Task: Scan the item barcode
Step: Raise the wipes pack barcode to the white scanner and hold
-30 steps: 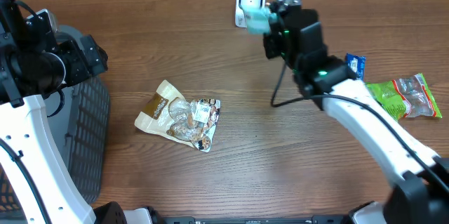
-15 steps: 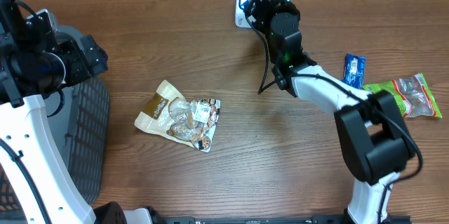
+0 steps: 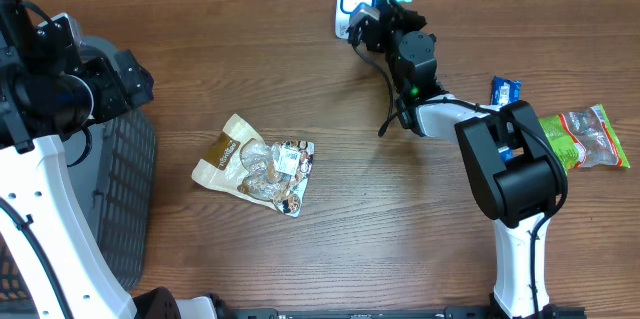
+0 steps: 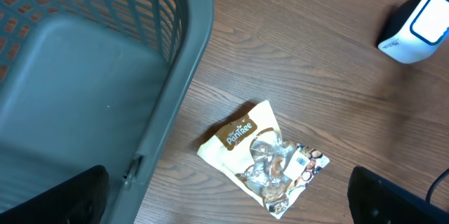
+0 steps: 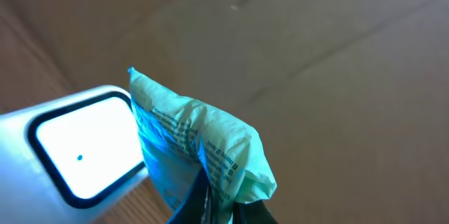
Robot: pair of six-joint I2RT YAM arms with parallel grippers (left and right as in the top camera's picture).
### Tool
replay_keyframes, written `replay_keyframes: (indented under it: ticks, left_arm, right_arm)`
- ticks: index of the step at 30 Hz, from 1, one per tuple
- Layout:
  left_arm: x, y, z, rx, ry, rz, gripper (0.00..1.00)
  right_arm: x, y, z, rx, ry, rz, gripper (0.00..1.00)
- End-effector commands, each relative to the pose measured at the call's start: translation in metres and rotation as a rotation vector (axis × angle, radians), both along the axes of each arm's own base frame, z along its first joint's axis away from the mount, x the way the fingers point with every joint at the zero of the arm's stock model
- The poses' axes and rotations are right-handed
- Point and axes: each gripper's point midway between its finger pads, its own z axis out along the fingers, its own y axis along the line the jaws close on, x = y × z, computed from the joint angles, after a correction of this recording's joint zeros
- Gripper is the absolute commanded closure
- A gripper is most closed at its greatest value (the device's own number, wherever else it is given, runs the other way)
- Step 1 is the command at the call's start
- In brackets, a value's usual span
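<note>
My left arm (image 3: 45, 194) rises along my left side, its white link bending up into a black wrist. My left gripper (image 3: 128, 77) hangs off the wrist, aimed downward. Its jaws are spread as wide as they go, with nothing between them. In the left wrist view my fingers (image 4: 56, 199) show only as two dark tips in the lower corners. My right arm (image 3: 520, 249) reaches far forward, with the elbow folded and the forearm running away from my base. My right gripper (image 3: 378, 17) sits at the end of that reach. Its jaws are pinched tight on a packet (image 5: 196, 140), which sticks out past the fingertips.
</note>
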Motion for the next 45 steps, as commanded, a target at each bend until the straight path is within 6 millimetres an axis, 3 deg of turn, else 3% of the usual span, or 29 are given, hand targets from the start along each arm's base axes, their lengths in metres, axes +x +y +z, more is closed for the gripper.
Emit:
replay_keyframes:
  ticks: [1, 14, 24, 36, 45]
  left_arm:
    - [-0.001, -0.003, 0.009, -0.005, -0.03, 0.006, 0.0]
    - [-0.001, -0.003, 0.009, -0.005, -0.03, 0.006, 0.0]
    - [-0.001, -0.003, 0.009, -0.005, -0.03, 0.006, 0.0]
    - [-0.001, -0.003, 0.009, -0.006, -0.03, 0.006, 0.0]
    - [-0.001, -0.003, 0.009, -0.005, -0.03, 0.006, 0.01]
  right_arm:
    - [0.004, 0.011, 0.022, -0.063, -0.075, 0.065, 0.96]
    - [0.009, 0.002, 0.02, -0.308, -0.13, 0.104, 0.96]
    - [0.017, 0.009, 0.034, -0.311, -0.137, 0.14, 0.96]
    - [0.03, 0.003, 0.034, -0.324, -0.102, 0.132, 0.96]
    - [0.032, 0.003, 0.008, -0.366, -0.058, 0.14, 0.96]
